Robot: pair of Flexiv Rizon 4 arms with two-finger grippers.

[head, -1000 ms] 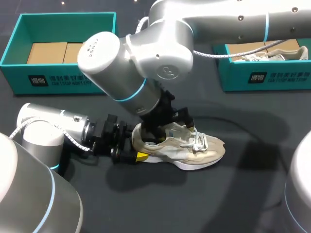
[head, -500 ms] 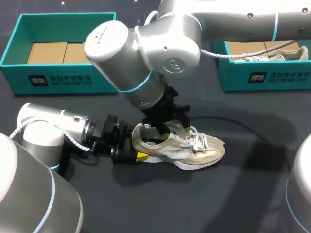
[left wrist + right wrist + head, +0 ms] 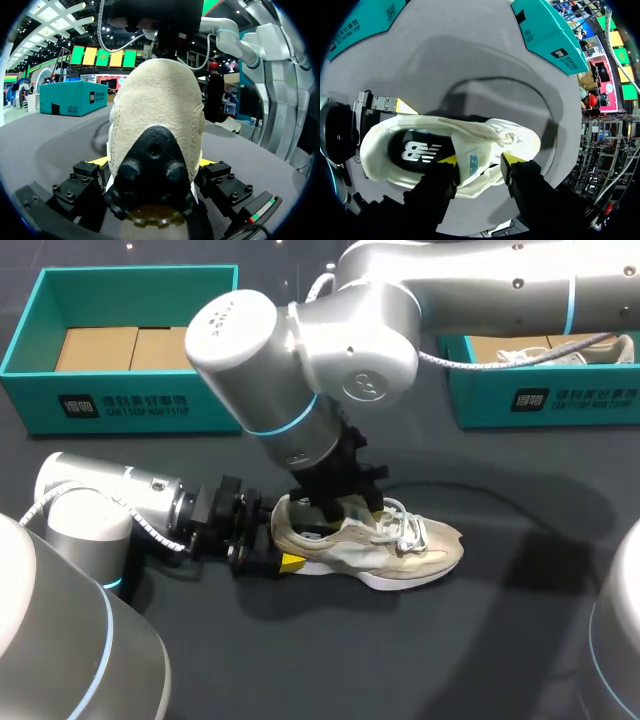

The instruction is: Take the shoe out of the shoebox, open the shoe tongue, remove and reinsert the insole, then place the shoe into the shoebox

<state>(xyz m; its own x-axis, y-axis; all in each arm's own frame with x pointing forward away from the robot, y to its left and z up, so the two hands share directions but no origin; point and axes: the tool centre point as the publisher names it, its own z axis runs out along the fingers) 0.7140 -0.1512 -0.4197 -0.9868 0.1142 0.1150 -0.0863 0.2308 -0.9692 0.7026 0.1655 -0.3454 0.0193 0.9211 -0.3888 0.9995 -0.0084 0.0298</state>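
Observation:
A beige and white shoe point(image 3: 385, 545) lies on its sole on the dark table, toe to the right. My left gripper point(image 3: 280, 546) sits low behind it, open, with the heel point(image 3: 157, 115) between its fingers point(image 3: 99, 161). My right gripper point(image 3: 350, 508) comes down from above onto the shoe's opening. In the right wrist view this gripper point(image 3: 479, 160) is closing on the white tongue point(image 3: 475, 161), a yellow tip at each edge. Behind the tongue the black insole point(image 3: 420, 150) shows inside the shoe. The left gripper's yellow tip point(image 3: 402, 106) rests beside the heel.
A teal shoebox point(image 3: 130, 405) with cardboard inside stands at the back left. A second teal box point(image 3: 540, 398) at the back right holds another shoe point(image 3: 560, 350). My right arm's big elbow point(image 3: 260, 360) hangs over the table's middle.
My right gripper's fingers have drawn closer together around the tongue, and that arm has shifted slightly to the right. The left arm and the shoe have stayed put.

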